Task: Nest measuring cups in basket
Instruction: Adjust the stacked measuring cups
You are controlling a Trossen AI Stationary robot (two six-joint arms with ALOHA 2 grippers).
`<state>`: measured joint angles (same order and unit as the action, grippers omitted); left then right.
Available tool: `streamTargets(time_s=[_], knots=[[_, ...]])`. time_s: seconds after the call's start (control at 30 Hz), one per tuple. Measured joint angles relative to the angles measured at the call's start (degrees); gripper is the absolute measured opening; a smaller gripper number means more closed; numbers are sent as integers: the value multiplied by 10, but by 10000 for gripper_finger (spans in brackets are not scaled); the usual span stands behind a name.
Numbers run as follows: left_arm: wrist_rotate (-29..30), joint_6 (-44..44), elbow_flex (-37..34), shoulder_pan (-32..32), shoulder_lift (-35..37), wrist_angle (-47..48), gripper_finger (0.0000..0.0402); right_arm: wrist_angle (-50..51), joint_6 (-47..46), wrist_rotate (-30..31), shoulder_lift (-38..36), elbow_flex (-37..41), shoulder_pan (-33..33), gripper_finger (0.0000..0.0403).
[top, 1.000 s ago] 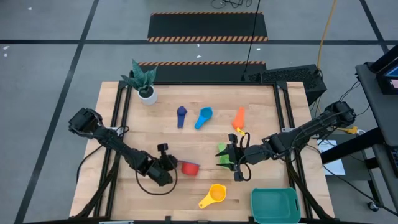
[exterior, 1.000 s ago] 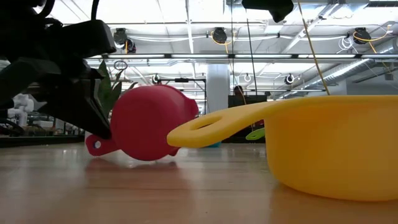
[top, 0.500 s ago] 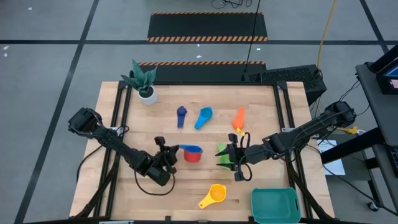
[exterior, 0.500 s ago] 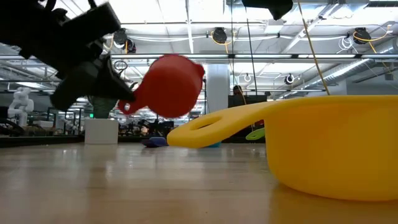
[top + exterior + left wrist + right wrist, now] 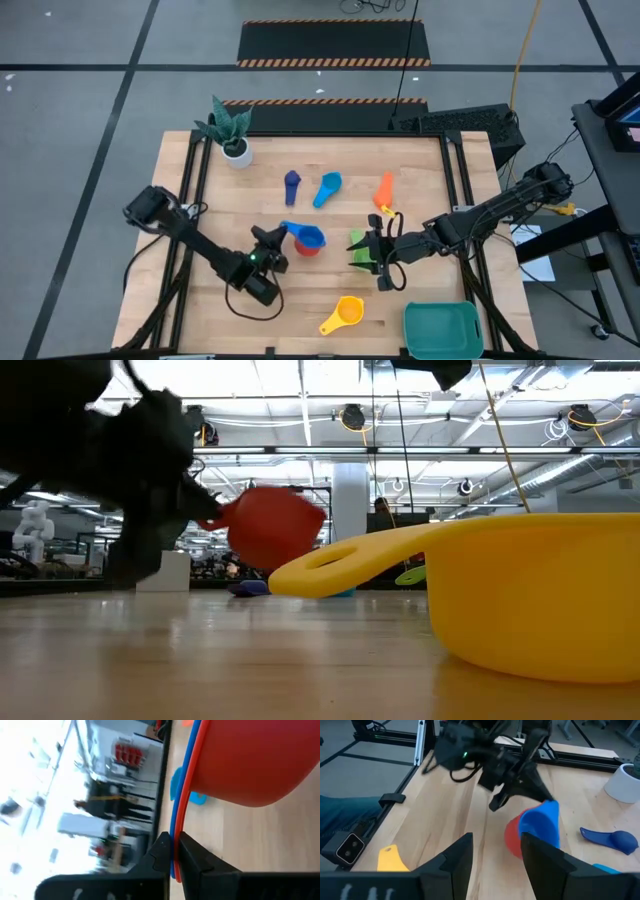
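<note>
The measuring cups lie scattered over the tabletop (image 5: 430,175) — navy (image 5: 291,184), light blue (image 5: 327,187) and orange (image 5: 384,190) in the upper middle of the high view, yellow (image 5: 343,314) at the lower centre. The left claw (image 5: 272,240) is clenched on two handles at once: a blue cup (image 5: 308,235) sits nested in the red cup (image 5: 307,248), both lifted off the wood, probably so they travel as one. The right claw (image 5: 368,254), right of centre, hangs part open over the green cup (image 5: 357,241). The basket (image 5: 443,330) sits at the lower right, no cups in it.
</note>
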<state>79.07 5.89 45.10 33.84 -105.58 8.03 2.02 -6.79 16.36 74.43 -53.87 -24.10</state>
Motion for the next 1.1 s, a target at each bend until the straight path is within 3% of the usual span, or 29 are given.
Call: streamTargets(time_s=[0.13, 0.27, 0.6, 0.87, 1.1], knots=[[42, 75, 2, 11, -37, -43, 14, 3, 0, 0, 0, 0, 0, 160], [35, 85, 2, 16, -43, -59, 20, 2, 0, 0, 0, 0, 0, 160], [4, 102, 2, 42, -44, -49, 81, 5, -5, -1, 0, 0, 0, 160], [2, 78, 2, 62, -43, -43, 147, 9, -8, -1, 0, 0, 0, 160], [-5, -7, 2, 83, -30, -35, 209, 26, -15, -1, 0, 0, 0, 160]])
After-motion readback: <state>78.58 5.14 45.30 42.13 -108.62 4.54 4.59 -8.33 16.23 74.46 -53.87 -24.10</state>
